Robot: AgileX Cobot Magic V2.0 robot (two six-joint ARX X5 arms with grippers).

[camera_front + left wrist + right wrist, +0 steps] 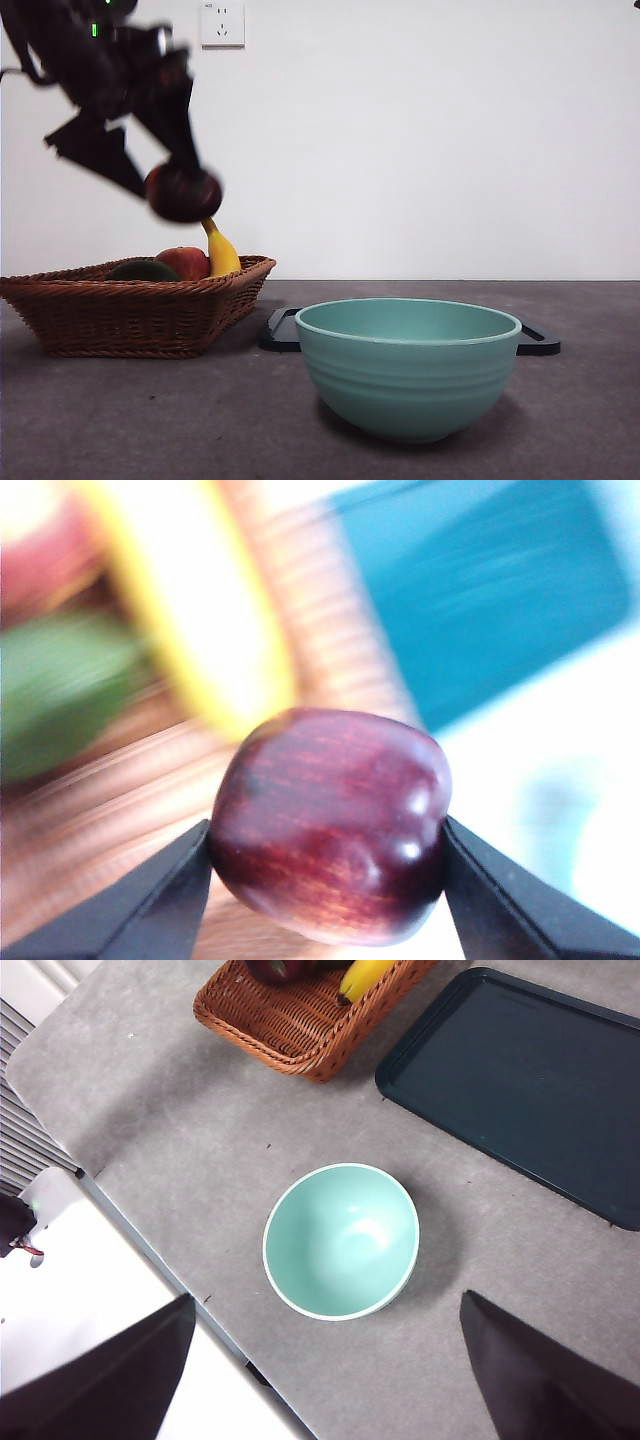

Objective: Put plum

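Plum (335,825) clamped in left gripper (328,865), airborne above wicker basket (130,305). Right gripper (325,1370) spread wide over teal bowl (340,1242).

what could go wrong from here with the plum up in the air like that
The plum is held only at its two sides by the left gripper, above the basket. Its skin looks glossy, so it might slip and drop onto the banana and apple. The bowl and tray both lie to the side, so the carry could miss.
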